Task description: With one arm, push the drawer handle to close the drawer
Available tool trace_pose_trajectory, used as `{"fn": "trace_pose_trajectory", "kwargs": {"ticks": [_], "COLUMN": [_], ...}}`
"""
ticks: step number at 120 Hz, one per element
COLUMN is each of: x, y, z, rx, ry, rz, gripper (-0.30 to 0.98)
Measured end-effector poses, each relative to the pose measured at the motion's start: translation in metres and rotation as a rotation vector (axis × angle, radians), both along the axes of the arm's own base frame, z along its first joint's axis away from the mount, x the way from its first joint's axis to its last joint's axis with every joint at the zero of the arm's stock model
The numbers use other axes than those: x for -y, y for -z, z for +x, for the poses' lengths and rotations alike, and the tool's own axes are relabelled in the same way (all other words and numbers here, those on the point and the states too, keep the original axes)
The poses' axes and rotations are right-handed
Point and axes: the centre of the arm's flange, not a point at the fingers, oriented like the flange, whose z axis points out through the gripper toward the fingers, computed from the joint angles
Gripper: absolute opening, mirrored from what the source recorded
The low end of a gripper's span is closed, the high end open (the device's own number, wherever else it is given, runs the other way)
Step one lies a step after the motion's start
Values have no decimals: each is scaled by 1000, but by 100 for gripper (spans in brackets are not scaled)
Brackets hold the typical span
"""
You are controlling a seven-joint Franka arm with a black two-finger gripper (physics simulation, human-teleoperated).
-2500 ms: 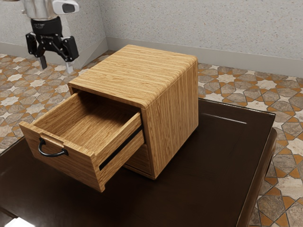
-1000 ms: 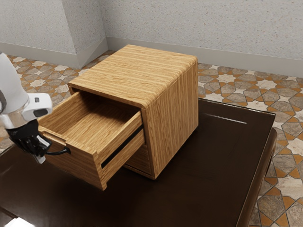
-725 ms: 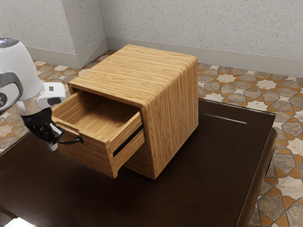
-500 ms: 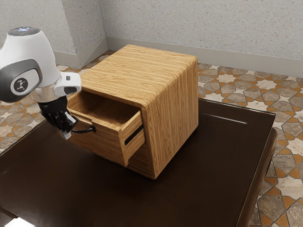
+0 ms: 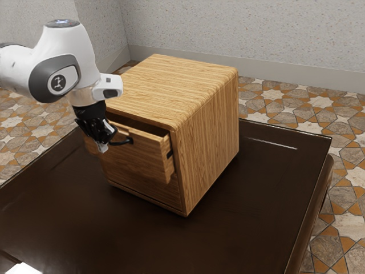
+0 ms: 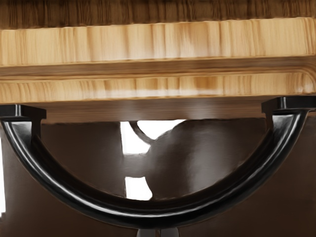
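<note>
"How do your jaws stand?"

"Closed, tip against tip, with nothing pinched between. My gripper (image 5: pixel 102 147) sits at the outer middle of the bowed handle (image 6: pixel 158 216), seemingly touching it."

"Will that bar take a shove?"

"It should: it looks rigid and hard, likely metal. Smooth and rounded, though, so I could slip over or under the curve. I'd press at mid-bow; no need to grasp it."

"And past the handle?"

"Just ahead of my tips is the drawer front (image 5: pixel 140 160), part-way out. I judge it stiff wood, moderately light, running easily on its slide. Off-centre pressure might make it bind."

"Farther out?"

"The cabinet (image 5: pixel 208 125), beyond the drawer, on a glossy table (image 5: pixel 251 228). It could skid if I push too hard, so steady and straight in."
</note>
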Motion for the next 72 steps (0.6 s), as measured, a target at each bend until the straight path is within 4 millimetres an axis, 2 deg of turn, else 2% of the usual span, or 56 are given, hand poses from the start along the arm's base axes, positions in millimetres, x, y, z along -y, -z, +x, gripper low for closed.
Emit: {"fn": "trace_pose_trajectory", "kwargs": {"ticks": [31,46,51,56,72], "x": [2,5,5,6,5], "y": [0,-2,-7,-10,-9], "z": [33,37,30,14,-55], "rx": [1,5,15,19,34], "ry": [28,40,40,37,0], "rz": [11,14,14,13,-7], "gripper": [-10,-10,-10,-10,-10]}}
